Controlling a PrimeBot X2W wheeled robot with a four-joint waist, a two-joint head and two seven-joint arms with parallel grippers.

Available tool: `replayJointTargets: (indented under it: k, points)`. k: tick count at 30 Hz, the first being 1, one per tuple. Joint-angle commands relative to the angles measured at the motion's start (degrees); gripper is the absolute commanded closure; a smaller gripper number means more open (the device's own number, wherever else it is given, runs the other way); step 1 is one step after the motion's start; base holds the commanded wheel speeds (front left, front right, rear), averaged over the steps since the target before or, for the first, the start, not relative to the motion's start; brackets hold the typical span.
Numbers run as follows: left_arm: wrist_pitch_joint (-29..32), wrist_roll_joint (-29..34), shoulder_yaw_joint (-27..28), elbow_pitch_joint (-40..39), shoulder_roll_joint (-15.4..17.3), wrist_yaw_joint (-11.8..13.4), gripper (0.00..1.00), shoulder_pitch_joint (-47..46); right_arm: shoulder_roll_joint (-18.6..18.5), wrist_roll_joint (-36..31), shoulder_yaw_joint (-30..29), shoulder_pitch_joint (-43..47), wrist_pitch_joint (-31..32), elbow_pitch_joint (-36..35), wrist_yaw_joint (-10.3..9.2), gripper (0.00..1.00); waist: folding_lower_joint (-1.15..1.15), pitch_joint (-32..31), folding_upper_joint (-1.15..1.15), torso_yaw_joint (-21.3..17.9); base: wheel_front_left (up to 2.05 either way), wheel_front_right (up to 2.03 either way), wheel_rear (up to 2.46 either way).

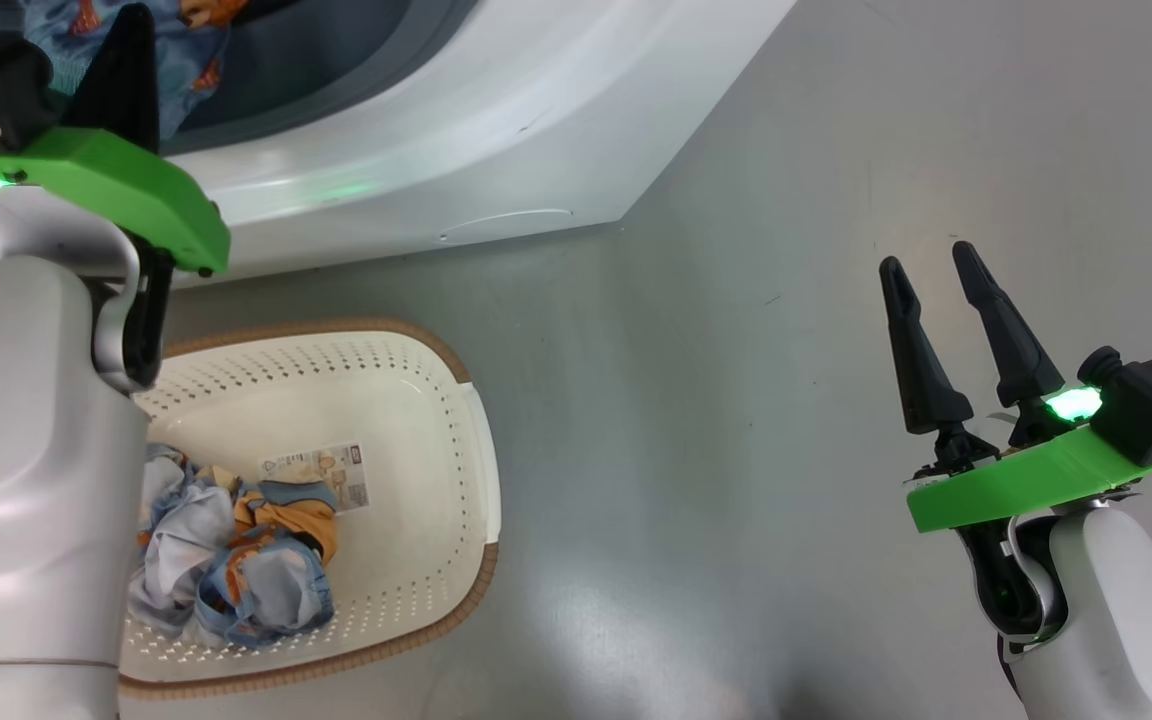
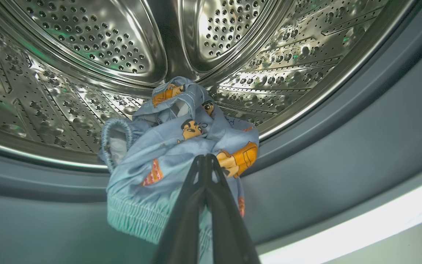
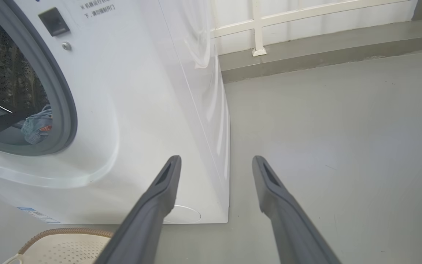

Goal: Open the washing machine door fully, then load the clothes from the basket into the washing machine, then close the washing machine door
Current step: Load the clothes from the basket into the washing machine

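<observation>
The washing machine (image 1: 496, 110) stands with its mouth uncovered; its door is out of view. One light blue printed garment (image 2: 181, 146) lies bunched on the grey gasket (image 2: 343, 154) at the lip of the steel drum (image 2: 86, 47). My left gripper (image 2: 205, 157) is shut, tips against that garment; I cannot tell whether fabric is pinched. It reaches into the mouth in the head view (image 1: 131, 40). More clothes (image 1: 236, 570) lie in the cream basket (image 1: 476, 450) on the floor below. My right gripper (image 1: 928, 258) hangs open and empty over the floor to the right.
Grey floor stretches to the right of the machine (image 3: 141, 91) toward a low kerb and white railing (image 3: 258, 33). The basket's rim (image 3: 60, 234) sits just before the machine's front. A round flap (image 3: 185, 214) is low on the front.
</observation>
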Motion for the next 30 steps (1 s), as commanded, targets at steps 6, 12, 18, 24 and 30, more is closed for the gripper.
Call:
replayJointTargets:
  k: [6,12,18,24,30]
  points:
    - [-0.46,-0.59,0.75,-2.39,2.48,0.38,0.00,1.60,-0.03,0.34,1.15,1.67,-0.27,-1.06,0.09,0.00,0.00,-0.40,0.00,0.19,0.00,0.00,0.00]
    - [-2.43,-0.87,0.56,-6.32,2.73,0.57,0.00,4.69,-0.05,0.34,0.80,1.84,-0.27,-1.18,0.09,0.00,0.00,-0.38,0.00,0.66,0.00,0.00,0.00]
    - [-5.25,-1.16,0.83,-12.66,3.43,1.03,0.00,9.43,-0.10,0.25,0.58,1.66,-0.27,-1.30,0.09,0.00,0.00,-0.39,0.00,1.34,0.00,0.00,0.00]
    - [-8.44,-1.77,1.46,-19.17,4.02,1.60,0.00,15.93,-0.24,0.32,0.54,1.71,-0.27,-1.43,0.09,0.00,0.00,-0.58,0.00,1.70,0.00,0.00,0.00]
    - [-10.66,-1.87,2.48,-25.16,4.85,2.96,0.00,22.66,-0.40,0.27,0.26,1.93,-0.27,-1.61,0.09,0.00,0.00,-0.71,0.00,1.94,0.00,0.00,0.00]
